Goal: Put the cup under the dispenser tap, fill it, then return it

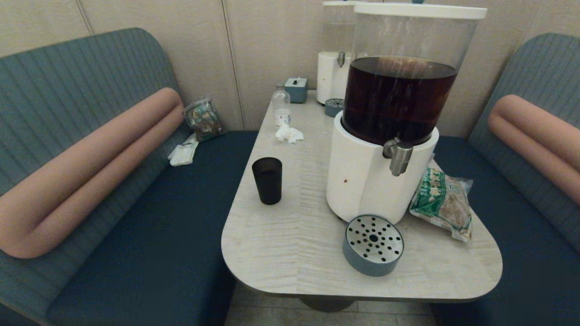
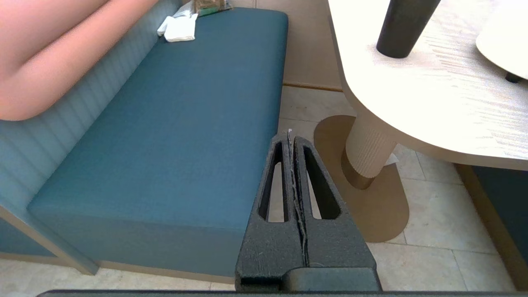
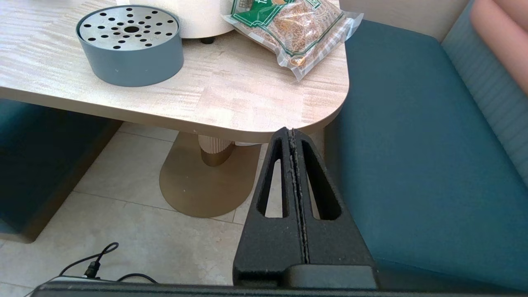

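The near-black cup [image 1: 267, 180] stands upright on the table's left side, also seen as the cup [image 2: 402, 27] in the left wrist view. The steel dispenser tap [image 1: 398, 155] juts from the white-based dispenser [image 1: 362, 176] holding dark brown drink. Below the tap sits a round grey drip tray [image 1: 373, 244] with a perforated steel top. Neither arm shows in the head view. My left gripper [image 2: 290, 138] hangs shut and empty below table height, beside the left bench. My right gripper [image 3: 291, 134] is shut and empty, low by the table's near right corner.
A green snack bag [image 1: 442, 202] lies right of the dispenser. Behind stand a small clear bottle [image 1: 281, 106], crumpled tissue [image 1: 288, 134], a grey tissue box [image 1: 296, 89] and a second pale dispenser [image 1: 333, 68]. Blue benches [image 1: 149, 217] flank the table [image 1: 281, 244]; its pedestal [image 2: 369, 148] stands on tiled floor.
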Motion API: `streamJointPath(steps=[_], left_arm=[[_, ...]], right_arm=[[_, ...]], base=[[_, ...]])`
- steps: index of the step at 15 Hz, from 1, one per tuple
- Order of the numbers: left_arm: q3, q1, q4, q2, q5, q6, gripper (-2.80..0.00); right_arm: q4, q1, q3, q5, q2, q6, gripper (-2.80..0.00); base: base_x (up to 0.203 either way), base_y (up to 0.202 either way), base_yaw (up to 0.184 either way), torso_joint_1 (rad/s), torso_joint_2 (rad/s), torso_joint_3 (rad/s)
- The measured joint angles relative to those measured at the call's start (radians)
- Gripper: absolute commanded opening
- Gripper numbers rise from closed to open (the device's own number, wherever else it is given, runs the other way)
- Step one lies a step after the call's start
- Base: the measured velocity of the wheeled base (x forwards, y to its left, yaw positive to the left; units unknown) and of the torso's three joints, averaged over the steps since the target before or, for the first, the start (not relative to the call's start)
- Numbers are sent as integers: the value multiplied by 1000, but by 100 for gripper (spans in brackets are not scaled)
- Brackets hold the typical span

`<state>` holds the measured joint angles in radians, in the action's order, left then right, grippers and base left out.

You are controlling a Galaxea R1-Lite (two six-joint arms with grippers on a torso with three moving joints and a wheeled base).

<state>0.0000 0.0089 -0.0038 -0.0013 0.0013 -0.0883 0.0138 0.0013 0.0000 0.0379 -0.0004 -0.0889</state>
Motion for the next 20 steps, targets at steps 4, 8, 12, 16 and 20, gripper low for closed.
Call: streamJointPath(steps=[4, 8, 12, 16, 20], left_arm=[[0, 0, -1, 1, 0, 0, -280], [0, 0, 0, 1, 0, 0, -280], [0, 0, 0, 1, 0, 0, -280], [0, 0, 0, 1, 0, 0, -280], [0, 0, 0, 1, 0, 0, -280]], right_arm=[[0, 0, 0, 0, 0, -1, -280], [0, 0, 0, 0, 0, -1, -280], [0, 0, 0, 0, 0, -1, -280], [0, 0, 0, 0, 0, -1, -280], [0, 0, 0, 0, 0, -1, -280]], base=[[0, 0, 0, 0, 0, 0], [0, 0, 0, 0, 0, 0], [0, 0, 0, 0, 0, 0], [0, 0, 0, 0, 0, 0], [0, 0, 0, 0, 0, 0]])
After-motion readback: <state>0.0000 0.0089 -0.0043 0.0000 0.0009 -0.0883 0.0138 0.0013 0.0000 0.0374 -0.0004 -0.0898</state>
